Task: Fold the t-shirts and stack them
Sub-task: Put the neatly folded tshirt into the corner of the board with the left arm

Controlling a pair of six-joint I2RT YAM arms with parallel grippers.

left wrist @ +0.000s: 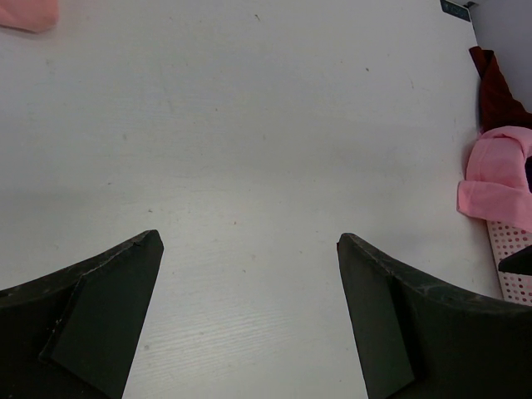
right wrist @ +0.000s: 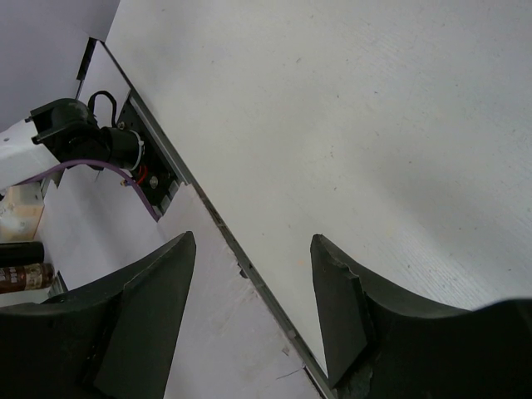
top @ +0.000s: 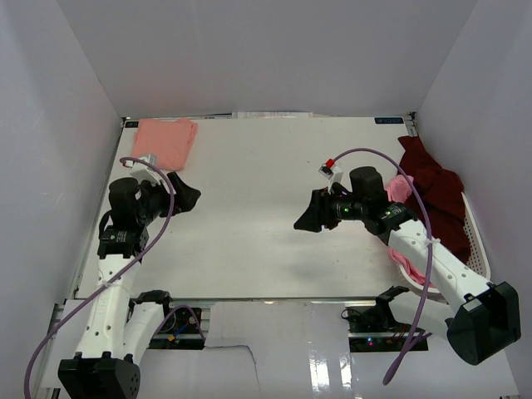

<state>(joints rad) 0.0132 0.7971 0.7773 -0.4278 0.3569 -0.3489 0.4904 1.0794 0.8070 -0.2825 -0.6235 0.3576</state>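
Note:
A salmon-pink t-shirt [top: 166,141] lies folded at the table's back left corner; its edge shows in the left wrist view [left wrist: 25,12]. A dark maroon t-shirt [top: 432,195] [left wrist: 497,96] and a lighter pink t-shirt [top: 400,189] [left wrist: 499,179] lie crumpled in the white slotted basket [top: 475,241] at the right. My left gripper [top: 188,198] [left wrist: 249,239] hovers open over bare table, just in front of the folded shirt. My right gripper [top: 304,213] [right wrist: 253,239] is open and empty above mid-table, pointing left, away from the basket.
White walls enclose the table on three sides. The table's front edge [right wrist: 241,258] runs under the right gripper's view, with the left arm's base [right wrist: 83,133] beyond it. Purple cables trail from both arms.

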